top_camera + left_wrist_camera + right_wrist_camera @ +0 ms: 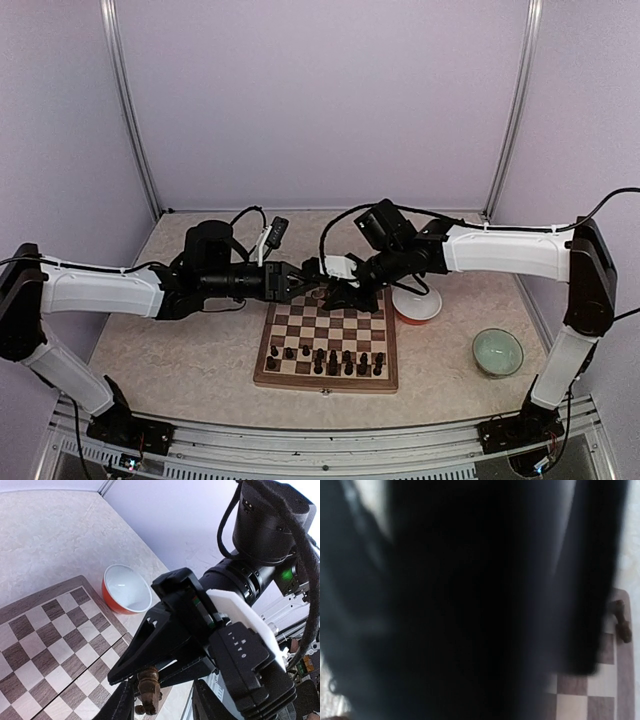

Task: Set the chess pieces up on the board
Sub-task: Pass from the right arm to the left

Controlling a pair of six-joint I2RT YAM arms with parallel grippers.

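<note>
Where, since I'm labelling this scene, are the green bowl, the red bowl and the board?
green bowl (497, 352): top external view, on its inside.
red bowl (114, 602): left wrist view, on its red outer wall.
board (300, 381): top external view, on its near wooden border.

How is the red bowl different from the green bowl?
The red bowl is red outside and white inside; the green bowl is pale green. The red bowl sits close by the far right corner of the board; the green bowl stands further right, apart from the board and nearer the front edge. Both are round, and both look empty.
</note>
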